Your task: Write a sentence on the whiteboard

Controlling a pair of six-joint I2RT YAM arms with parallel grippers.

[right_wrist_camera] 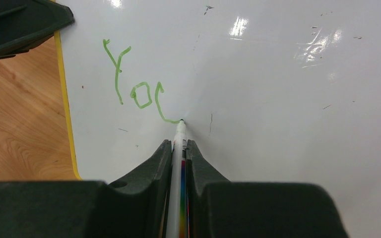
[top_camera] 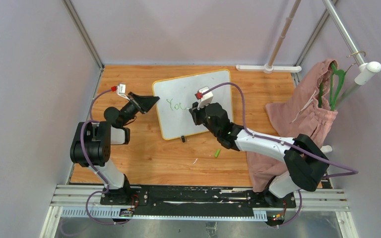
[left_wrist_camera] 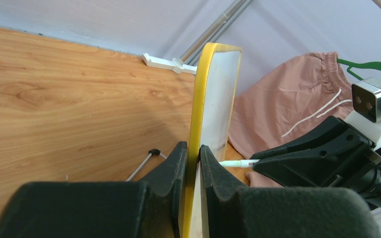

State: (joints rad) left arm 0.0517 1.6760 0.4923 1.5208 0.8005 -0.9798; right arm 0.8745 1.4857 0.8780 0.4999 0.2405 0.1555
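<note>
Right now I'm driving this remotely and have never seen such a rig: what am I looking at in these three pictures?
The wide picture comes from a fixed camera above and behind two robot arms bolted at the table's near edge. The other two come from cameras on each wrist.

The left tool is shut on the yellow rim of the whiteboard, steadying it. The right tool is shut on a marker, tip touching the board. The sentence so far shows green "Yo" and a half-drawn third letter.

On the wooden table also lie a small green piece, perhaps the marker's cap, and pink clothing by a green hanger on the right.
</note>
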